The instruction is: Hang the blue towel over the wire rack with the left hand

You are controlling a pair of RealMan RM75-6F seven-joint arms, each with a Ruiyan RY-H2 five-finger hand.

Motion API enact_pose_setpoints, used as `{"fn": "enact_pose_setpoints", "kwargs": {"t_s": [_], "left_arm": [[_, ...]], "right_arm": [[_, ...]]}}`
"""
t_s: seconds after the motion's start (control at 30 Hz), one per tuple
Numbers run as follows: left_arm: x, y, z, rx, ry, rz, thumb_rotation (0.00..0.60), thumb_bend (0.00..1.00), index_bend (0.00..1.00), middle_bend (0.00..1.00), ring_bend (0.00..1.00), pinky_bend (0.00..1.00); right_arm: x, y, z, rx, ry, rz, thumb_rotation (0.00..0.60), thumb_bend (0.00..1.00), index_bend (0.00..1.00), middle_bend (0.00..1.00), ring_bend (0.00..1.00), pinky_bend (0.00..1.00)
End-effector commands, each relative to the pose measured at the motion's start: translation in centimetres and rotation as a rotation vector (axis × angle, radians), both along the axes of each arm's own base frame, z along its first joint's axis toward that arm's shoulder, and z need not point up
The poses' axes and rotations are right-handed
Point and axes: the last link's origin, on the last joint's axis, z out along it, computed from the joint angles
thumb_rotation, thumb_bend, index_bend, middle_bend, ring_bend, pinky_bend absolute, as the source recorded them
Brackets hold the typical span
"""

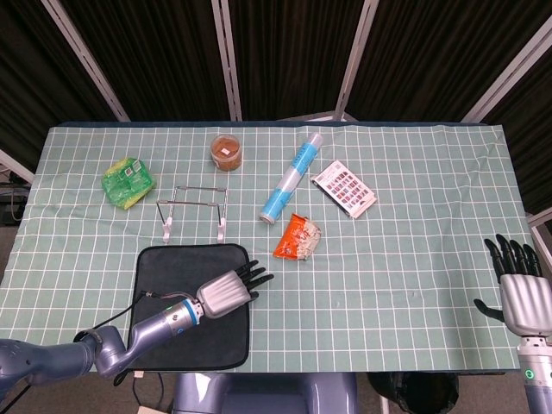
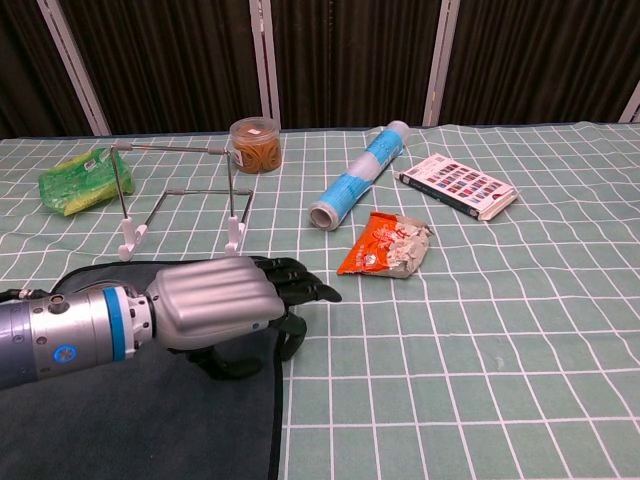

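- The left hand (image 2: 215,300) covers part of the towel (image 1: 168,267) in the chest view, so whether the curled thumb and lower fingers actually pinch the cloth is hard to tell from here.
- The towel reads dark, nearly black, in both views; its near edge is cut off at the bottom of the chest view.
- Over at the 4 o'clock corner, the right hand (image 1: 517,289) sits partly out of the head view, over the bench's right edge, and the chest view does not show it at all.
- The towel lies flat at about 7 o'clock on the bench, its near edge close to the front edge.
- The wire rack (image 1: 194,207) stands upright just beyond the towel's far edge, apart from it, toward 10 o'clock.
- A broad bare stretch of checked cloth runs from the centre out to 4 o'clock.
- Left hand is over the towel's right-hand part, palm down, fingers (image 2: 300,280) stretched forward and reaching just past the towel's right edge.
- Its fingers are apart and nothing is plainly gripped; it looks to rest on or just above the cloth.
- Right hand is spread wide, fingers up, holding nothing.
- Beyond: green packet (image 1: 127,181) at 10, jar (image 1: 227,152) at 11, blue tube (image 1: 291,179), orange snack bag (image 1: 297,237) and card (image 1: 343,188) around 12 to 1.
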Motion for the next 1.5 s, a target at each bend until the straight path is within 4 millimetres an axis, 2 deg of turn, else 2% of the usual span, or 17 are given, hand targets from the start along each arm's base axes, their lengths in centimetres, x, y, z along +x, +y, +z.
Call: {"fn": "enact_pose_setpoints", "kwargs": {"t_s": [0.03, 0.33, 0.63, 0.93, 1.1, 1.17, 1.5], "left_arm": [[0.0, 0.0, 0.0, 0.0, 0.0, 0.0, 0.6, 0.46, 0.47, 0.0, 0.0, 0.0], [0.0, 0.0, 0.0, 0.002, -0.013, 0.001, 0.6, 0.46, 0.5, 0.0, 0.0, 0.0], [0.0, 0.0, 0.0, 0.006, -0.018, 0.002, 0.6, 0.52, 0.63, 0.0, 0.0, 0.0], [-0.7, -0.3, 1.6, 0.023, -0.045, 0.004, 0.6, 0.54, 0.65, 0.0, 0.0, 0.0], [-2.1, -0.9, 3.6, 0.037, -0.063, 0.01, 0.6, 0.54, 0.66, 0.0, 0.0, 0.0], [-3.8, -1.4, 5.3, 0.053, -0.062, 0.023, 0.6, 0.54, 0.66, 0.0, 0.0, 0.0], [-8.2, -3.1, 8.7, 0.068, -0.051, 0.067, 0.6, 0.54, 0.67, 0.0, 0.0, 0.0]], "right_arm": [[0.0, 0.0, 0.0, 0.0, 0.0, 0.0, 0.6, 0.0, 0.0, 0.0, 0.0, 0.0], [0.0, 0.0, 0.0, 0.001, -0.003, 0.0, 0.6, 0.0, 0.0, 0.0, 0.0, 0.0], [0.0, 0.0, 0.0, 0.003, -0.005, 0.0, 0.6, 0.0, 0.0, 0.0, 0.0, 0.0], [0.1, 0.0, -0.1, 0.01, -0.007, 0.004, 0.6, 0.0, 0.0, 0.0, 0.0, 0.0], [0.1, 0.1, -0.1, 0.015, -0.008, 0.004, 0.6, 0.0, 0.0, 0.0, 0.0, 0.0], [0.1, 0.1, -0.2, 0.02, -0.009, 0.004, 0.6, 0.0, 0.0, 0.0, 0.0, 0.0], [0.3, 0.2, -0.5, 0.03, -0.004, 0.007, 0.6, 0.0, 0.0, 0.0, 0.0, 0.0]]}}
